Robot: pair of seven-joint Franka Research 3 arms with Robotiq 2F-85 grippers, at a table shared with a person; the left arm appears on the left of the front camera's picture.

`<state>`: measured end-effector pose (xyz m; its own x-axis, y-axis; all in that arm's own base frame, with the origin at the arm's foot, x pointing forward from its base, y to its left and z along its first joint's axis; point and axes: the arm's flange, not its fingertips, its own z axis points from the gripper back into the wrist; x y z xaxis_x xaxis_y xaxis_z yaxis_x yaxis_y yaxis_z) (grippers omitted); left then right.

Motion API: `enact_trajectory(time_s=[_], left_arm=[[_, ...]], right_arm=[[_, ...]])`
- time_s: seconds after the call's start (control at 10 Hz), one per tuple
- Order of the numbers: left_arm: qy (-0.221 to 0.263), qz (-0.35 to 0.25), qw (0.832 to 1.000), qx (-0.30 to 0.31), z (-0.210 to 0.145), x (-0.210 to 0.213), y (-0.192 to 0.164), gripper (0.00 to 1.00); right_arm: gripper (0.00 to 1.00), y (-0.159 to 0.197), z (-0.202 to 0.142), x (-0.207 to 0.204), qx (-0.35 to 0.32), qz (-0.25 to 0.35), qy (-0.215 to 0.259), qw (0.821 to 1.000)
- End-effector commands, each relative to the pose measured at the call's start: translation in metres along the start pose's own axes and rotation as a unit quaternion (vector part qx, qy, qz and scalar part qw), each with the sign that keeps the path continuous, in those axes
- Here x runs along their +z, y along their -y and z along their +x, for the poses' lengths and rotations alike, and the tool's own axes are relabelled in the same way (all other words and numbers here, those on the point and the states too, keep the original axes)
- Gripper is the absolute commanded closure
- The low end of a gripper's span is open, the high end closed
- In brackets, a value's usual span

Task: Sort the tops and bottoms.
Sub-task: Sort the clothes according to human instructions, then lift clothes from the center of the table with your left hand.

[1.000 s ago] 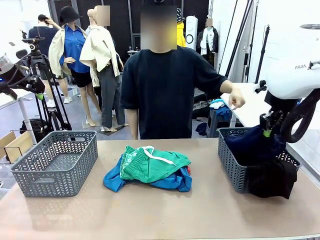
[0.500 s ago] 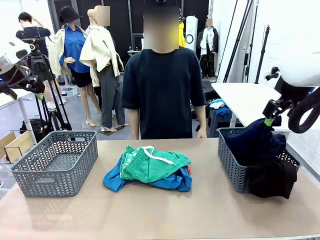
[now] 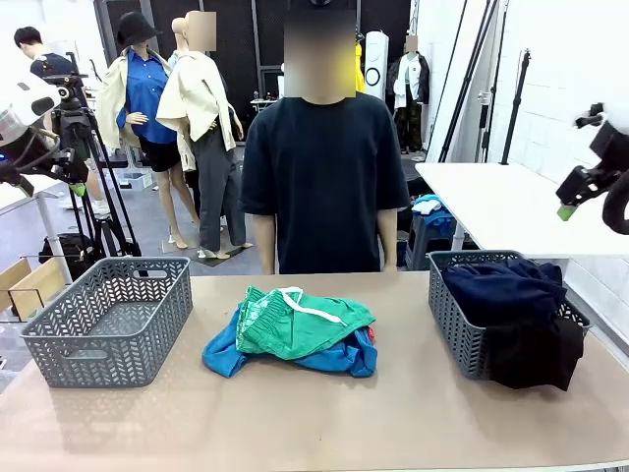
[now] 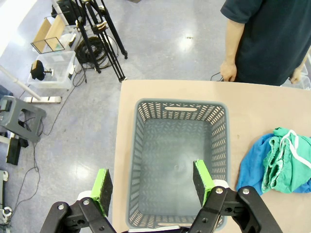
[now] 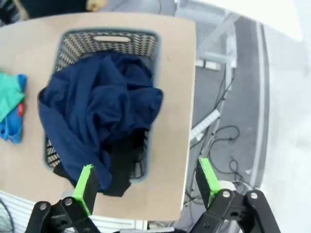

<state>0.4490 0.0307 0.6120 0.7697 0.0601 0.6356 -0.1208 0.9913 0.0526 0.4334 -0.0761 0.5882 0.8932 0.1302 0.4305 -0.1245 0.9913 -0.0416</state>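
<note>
Green shorts (image 3: 305,320) with a white drawstring lie mid-table on a crumpled blue top (image 3: 224,356). A long navy pair of trousers (image 3: 501,288) is heaped in the right grey basket (image 3: 447,320), and a black garment (image 3: 536,354) hangs over its front rim. My right gripper (image 3: 570,205) hangs high above that basket, open and holding nothing. In the right wrist view, the right gripper (image 5: 146,187) looks down on the navy trousers (image 5: 97,111) and the black garment (image 5: 121,167). My left gripper (image 4: 151,184) is open over the left basket (image 4: 127,160), which holds nothing.
A person in a dark T-shirt (image 3: 319,177) stands at the far edge of the table, arms down. The left basket (image 3: 108,320) sits at the table's left. A tripod (image 3: 93,167) stands off the table to the left. A white table (image 3: 491,202) stands behind the right basket.
My right gripper opened and let go of the navy trousers, which settled into the right basket, then rose up and to the right. The person lowered the raised arm.
</note>
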Motion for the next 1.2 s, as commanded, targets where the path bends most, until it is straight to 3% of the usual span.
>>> enact_trajectory(time_s=[0.0,0.2,0.4,0.7,1.0,1.1], left_arm=[[-0.002,0.009,1.000,-0.006,0.000,0.001,-0.001,0.13],[-0.002,0.009,1.000,-0.006,0.000,0.001,-0.001,0.13],[-0.002,0.009,1.000,-0.006,0.000,0.001,-0.001,0.13],[-0.002,0.009,1.000,-0.006,0.000,0.001,-0.001,0.13],[-0.002,0.009,1.000,-0.006,0.000,0.001,-0.001,0.13],[-0.002,0.009,1.000,-0.006,0.000,0.001,-0.001,0.13]], right_arm=[[0.00,0.043,0.009,-0.014,-0.044,-0.016,-0.024,0.999],[0.00,0.106,-0.006,-0.038,-0.087,-0.022,-0.049,0.995],[0.00,0.144,-0.029,-0.064,-0.118,-0.021,-0.064,0.991],[0.00,0.177,-0.081,-0.067,-0.170,-0.031,-0.104,0.979],[0.00,0.183,-0.124,-0.056,-0.222,-0.036,-0.082,0.971],[0.00,0.195,-0.098,-0.064,-0.190,-0.034,-0.100,0.976]])
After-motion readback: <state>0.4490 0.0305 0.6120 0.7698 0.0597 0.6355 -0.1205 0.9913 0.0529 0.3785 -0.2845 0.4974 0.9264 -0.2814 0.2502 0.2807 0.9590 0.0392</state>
